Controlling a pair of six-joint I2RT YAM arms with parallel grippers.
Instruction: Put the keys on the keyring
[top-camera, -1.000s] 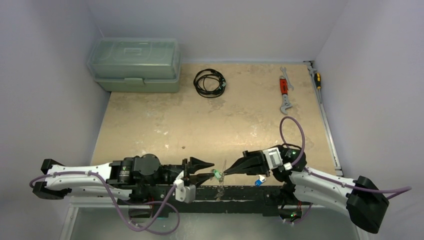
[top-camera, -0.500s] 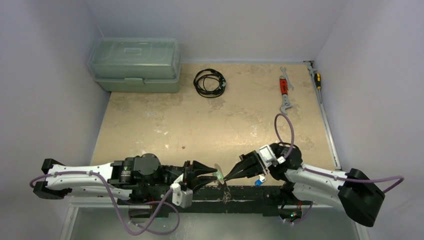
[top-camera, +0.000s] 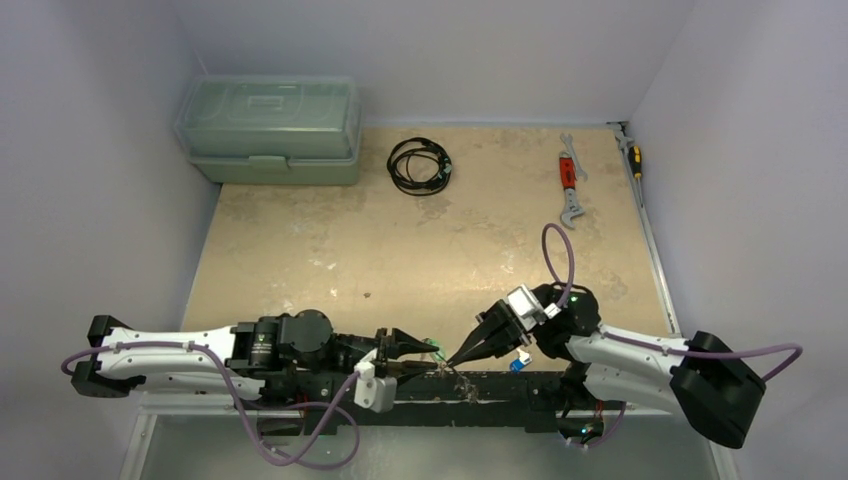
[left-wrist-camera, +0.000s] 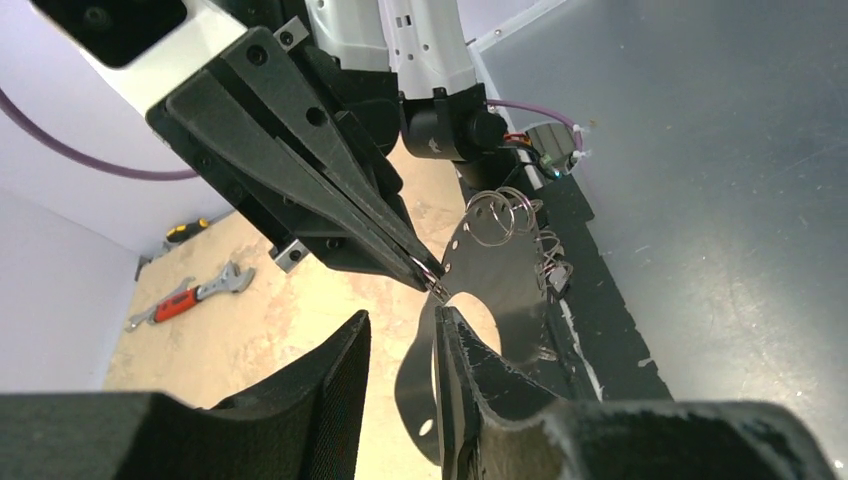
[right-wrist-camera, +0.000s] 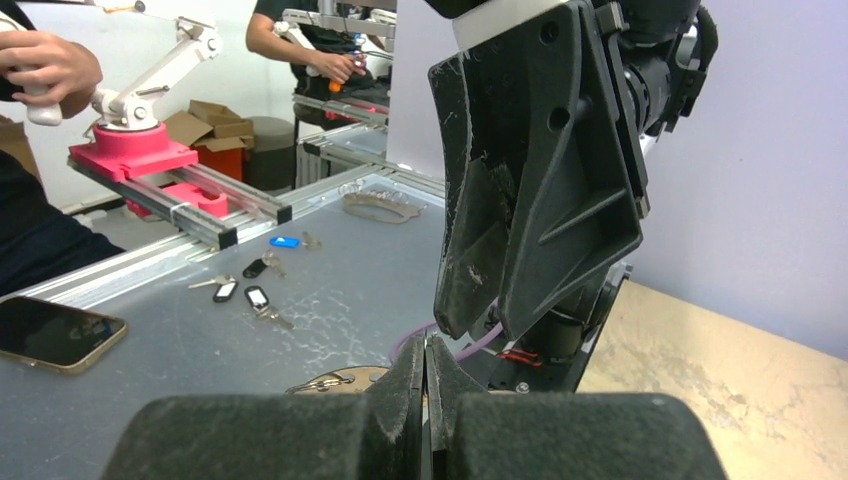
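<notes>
The bench (top-camera: 420, 240) is wide and sandy. Both arms lie low along its near edge. The left arm (top-camera: 170, 355) points right and the right arm (top-camera: 640, 350) points left, so their tips meet in the middle, out over the near edge.

The right gripper (left-wrist-camera: 425, 280) is closed tight into one sharp point. A bit of thin silver wire shows right at that point. We think it is pinching the keyring (left-wrist-camera: 494, 214), whose loops show just past it. Some small things hang from the wire there, but we cannot tell what they are.

The left gripper (left-wrist-camera: 402, 315) has its jaws a little apart. The flat dark plate of the keyring stands between them. It leans on one finger, and on the other side we can see a gap. So we cannot tell if the plate is squeezed or just resting there.

The plate runs straight out along the left fingers, towards the right gripper. It is long, and has a big oval opening in its middle. The point of the right gripper sits right at the rim of this opening, almost touching it.

This is what the next move turns on, we think. The keys have to go on the wire loops of the keyring.

A small blue key (top-camera: 516, 364) lies under the right gripper, not yet on the wire.
</notes>
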